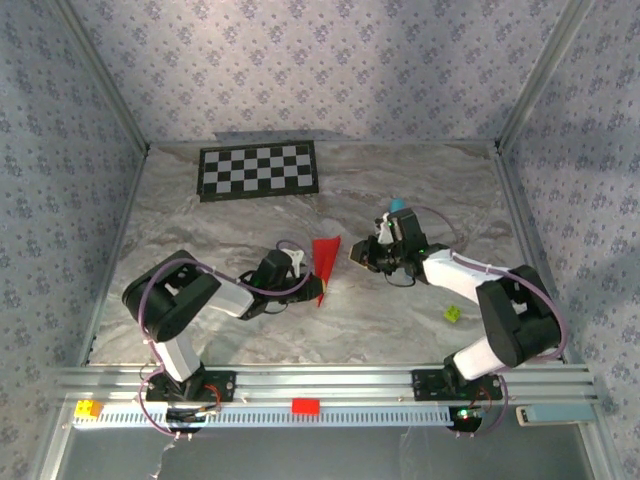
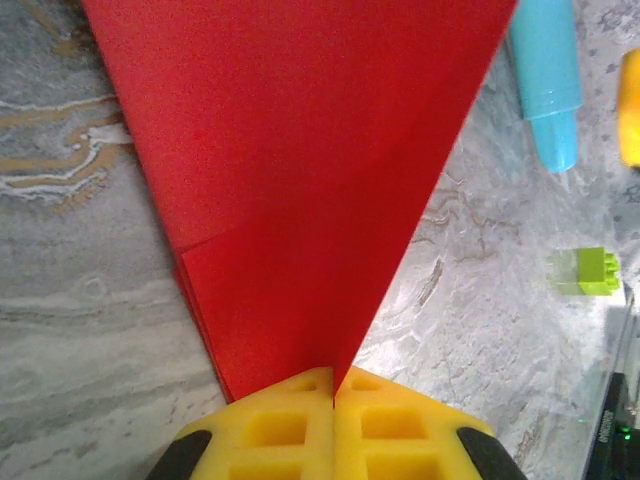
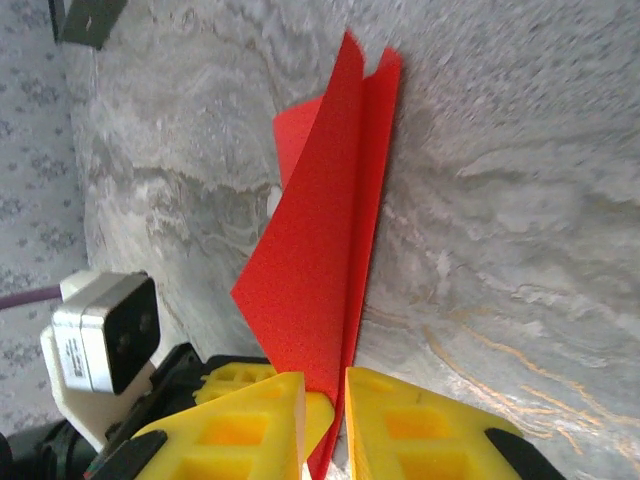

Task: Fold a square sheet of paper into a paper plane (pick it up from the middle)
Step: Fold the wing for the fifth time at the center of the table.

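Pinching: the left fingers (image 2: 280, 430) are pressed together on the narrow tip of the paper plane (image 2: 300, 180), which widens away from them.
Right side: the right fingers (image 3: 420, 430) stand a narrow gap apart, and the red tip shows in that gap; I cannot tell whether they touch the paper.
Plane's place: mid-counter between the two arms, with its point toward the arm bases and its wide end toward the checkerboard (image 1: 260, 170).
Plane's edges: the long edges are straight. Stacked layers show along one side in the left wrist view. Two flaps stand up with a slit between them in the right wrist view.
Open room: bare marbled counter (image 1: 200, 220) lies left of the plane and between it and the checkerboard.
Neighbours: a teal stick (image 2: 548, 80) lies well to the right of the wide end, and a green block (image 2: 585, 270) sits well apart.
Counter edges: metal posts and patterned walls close three sides. The near rail (image 1: 400, 380) has a red block (image 1: 305, 405) and a yellow block (image 1: 88, 408) just in front of it.
Writing: pale lettering on a dark part (image 2: 610, 430) is too small to read.
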`<state>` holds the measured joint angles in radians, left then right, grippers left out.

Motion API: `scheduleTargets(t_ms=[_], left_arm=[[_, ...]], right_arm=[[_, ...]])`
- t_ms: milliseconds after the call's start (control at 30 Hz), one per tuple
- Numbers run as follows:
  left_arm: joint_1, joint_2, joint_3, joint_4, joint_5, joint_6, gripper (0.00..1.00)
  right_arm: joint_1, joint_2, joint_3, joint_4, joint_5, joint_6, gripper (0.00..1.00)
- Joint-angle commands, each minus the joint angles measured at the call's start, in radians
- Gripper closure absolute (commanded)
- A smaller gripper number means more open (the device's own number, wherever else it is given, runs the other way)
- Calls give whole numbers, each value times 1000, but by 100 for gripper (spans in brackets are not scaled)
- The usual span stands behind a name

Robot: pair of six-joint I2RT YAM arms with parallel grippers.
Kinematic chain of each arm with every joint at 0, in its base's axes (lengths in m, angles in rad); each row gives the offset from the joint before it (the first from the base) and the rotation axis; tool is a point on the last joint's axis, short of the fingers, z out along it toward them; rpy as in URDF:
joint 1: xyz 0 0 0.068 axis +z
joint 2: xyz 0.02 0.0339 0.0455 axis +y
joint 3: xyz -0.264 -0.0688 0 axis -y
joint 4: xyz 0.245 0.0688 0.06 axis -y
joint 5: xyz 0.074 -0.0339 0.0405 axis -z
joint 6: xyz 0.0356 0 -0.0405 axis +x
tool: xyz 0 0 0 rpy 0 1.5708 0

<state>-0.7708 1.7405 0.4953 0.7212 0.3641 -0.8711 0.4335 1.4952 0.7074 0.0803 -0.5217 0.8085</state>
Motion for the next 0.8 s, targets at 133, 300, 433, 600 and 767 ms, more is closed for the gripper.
scheduleTargets(t_ms=[133, 300, 433, 600, 767], left_arm=[[-14, 70, -11, 32, 82, -27, 100], [-13, 32, -13, -13, 90, 10, 100], [-12, -21, -9, -100, 101, 79, 100], [-4, -56, -28, -132, 90, 85, 100], [-3, -46, -35, -119, 84, 55, 100]], right_arm=[[33, 42, 34, 50, -89, -44, 85], [51, 77, 56, 47, -106, -56, 88], [55, 85, 58, 54, -121, -57, 89], [78, 96, 68, 54, -142, -73, 91], [114, 143, 109, 17, -145, -108, 92]])
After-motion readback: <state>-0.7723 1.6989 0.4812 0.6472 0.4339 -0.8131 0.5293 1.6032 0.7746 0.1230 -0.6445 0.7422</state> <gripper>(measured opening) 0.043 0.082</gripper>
